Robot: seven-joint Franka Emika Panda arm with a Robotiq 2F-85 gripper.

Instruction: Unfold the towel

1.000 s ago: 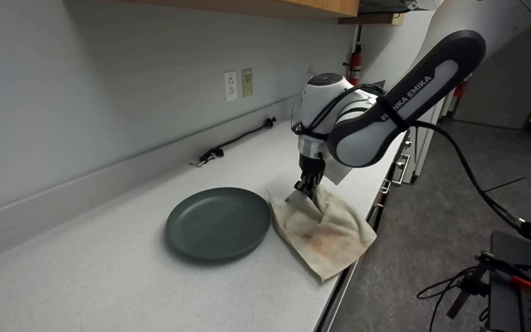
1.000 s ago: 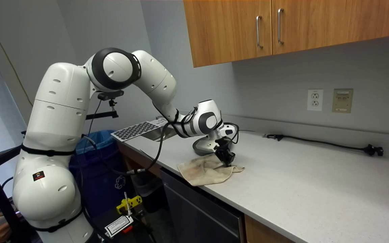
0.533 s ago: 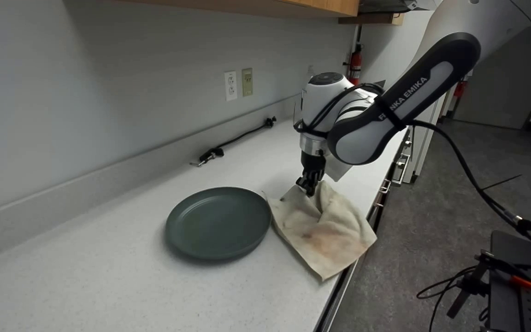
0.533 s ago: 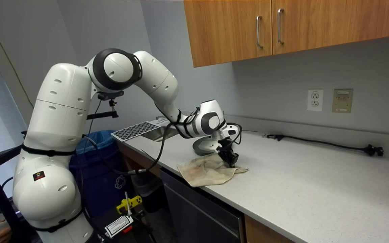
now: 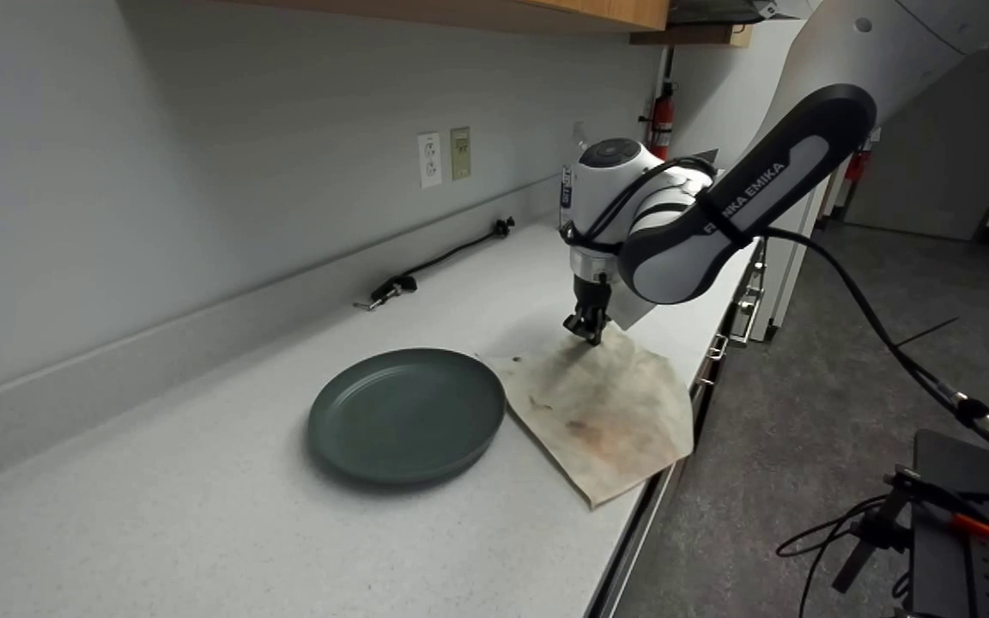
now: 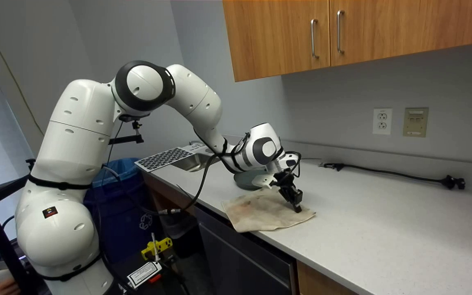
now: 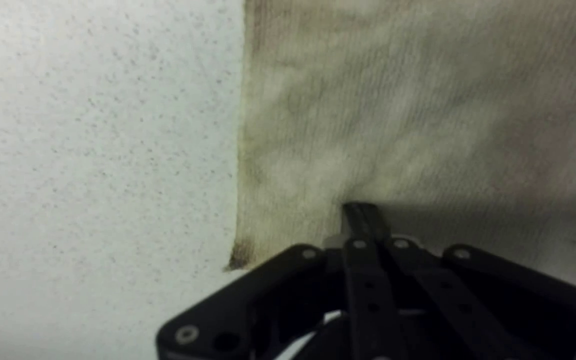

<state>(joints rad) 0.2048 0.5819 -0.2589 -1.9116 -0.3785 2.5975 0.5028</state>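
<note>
The cream-beige towel (image 5: 610,412) lies spread nearly flat on the counter beside the green plate, with brownish stains near its middle. In an exterior view the towel (image 6: 256,211) reaches the counter's front edge. My gripper (image 5: 595,341) points down onto the towel near the side away from the plate. Seen in the wrist view, the gripper (image 7: 361,206) has its fingertips pressed together, with no cloth visible between them, and they appear to rest on the towel's surface. A dark-stained corner of the towel (image 7: 288,165) shows left of the fingers.
The dark green plate (image 5: 409,416) sits close against one side of the towel. A black cable with a clamp (image 6: 391,173) lies along the wall. A sink (image 6: 193,163) is at the counter's far end. Wooden cabinets (image 6: 279,39) hang above.
The shut gripper has slid across the towel, away from the plate. The raised folds in the towel's middle have flattened, and its far side has been drawn out in the same direction.
</note>
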